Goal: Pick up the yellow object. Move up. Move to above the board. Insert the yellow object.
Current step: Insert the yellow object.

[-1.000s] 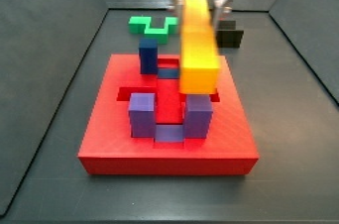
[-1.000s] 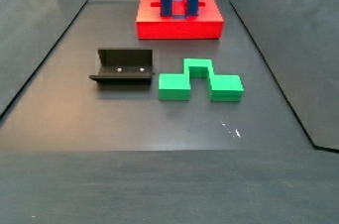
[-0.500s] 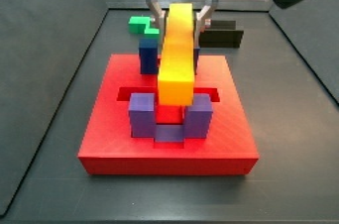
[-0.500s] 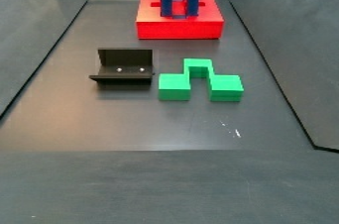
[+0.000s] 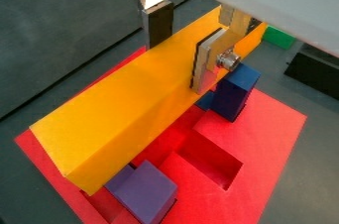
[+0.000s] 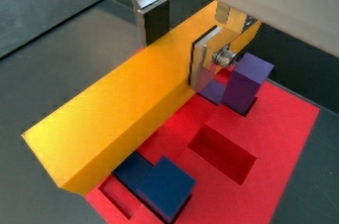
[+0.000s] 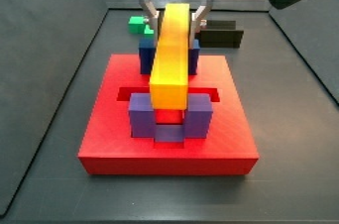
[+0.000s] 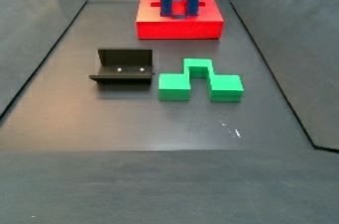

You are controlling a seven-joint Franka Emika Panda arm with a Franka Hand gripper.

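Above the board (image 7: 167,139), the gripper (image 5: 185,45) has its jaws clamped around the middle of the yellow object (image 7: 171,53), a stiff, smooth, probably light bar that juts far forward, so this near-central hold may keep it balanced.

A robot lab: dark walled test tray (image 8: 54,149) holding a fixture (image 8: 122,69).

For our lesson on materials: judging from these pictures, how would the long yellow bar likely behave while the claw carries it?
The yellow bar probably stays stiff: it juts straight out from the claw above the red board without sagging. Its flat faces likely give the fingers a steady hold. Gripped near its middle, it may tend to pivot if bumped.
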